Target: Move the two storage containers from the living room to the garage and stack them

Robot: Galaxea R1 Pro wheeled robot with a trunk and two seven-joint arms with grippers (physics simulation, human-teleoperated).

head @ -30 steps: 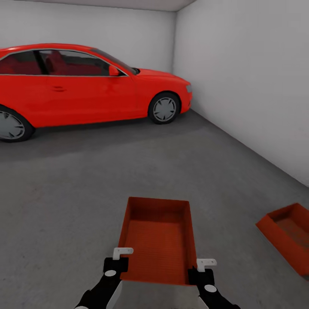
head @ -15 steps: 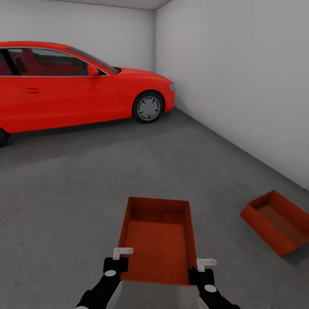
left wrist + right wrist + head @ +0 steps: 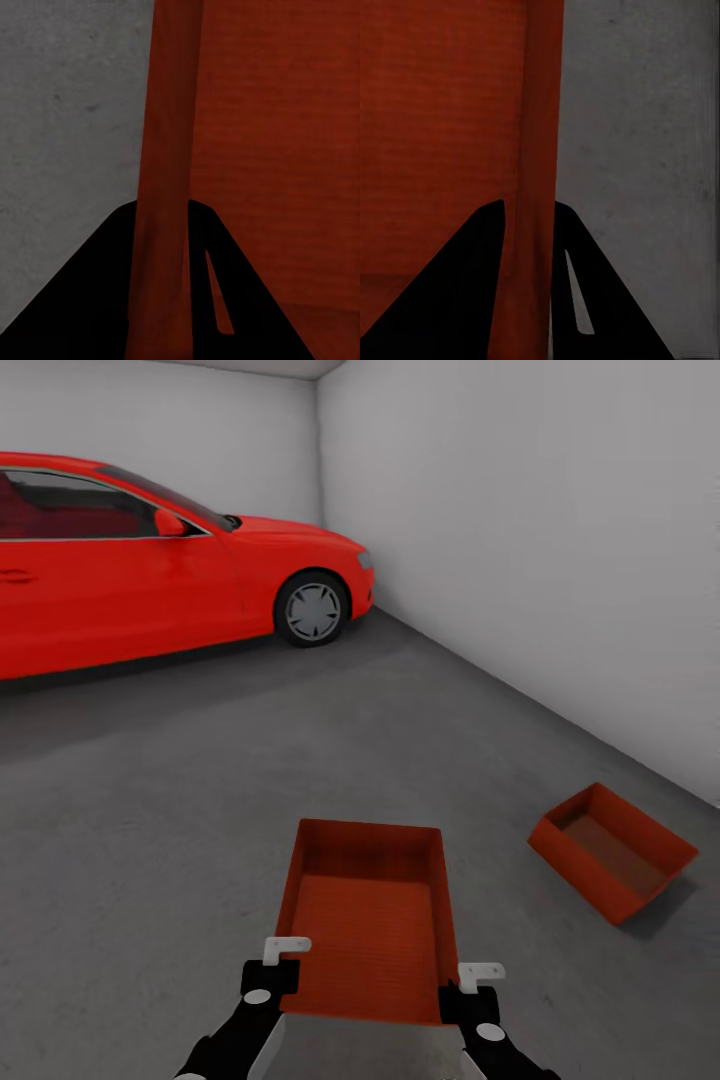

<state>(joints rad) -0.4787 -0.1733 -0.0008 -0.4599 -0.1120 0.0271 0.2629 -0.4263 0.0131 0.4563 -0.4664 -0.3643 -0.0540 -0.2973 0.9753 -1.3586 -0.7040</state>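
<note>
1. the view has swung right; the second container [image 3: 612, 850] on the garage floor [image 3: 200, 830] by the wall now sits nearer centre.
2. left gripper [image 3: 272, 966] and right gripper [image 3: 468, 986] each clamp a wall of the carried container [image 3: 368, 920].
3. stacking comes next.

From the head we look down over the held container [image 3: 368, 920]; both wrist views hug its side walls.

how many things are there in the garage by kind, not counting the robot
storage containers: 2, the held container and the container on the floor
red car: 1
total: 3
</note>
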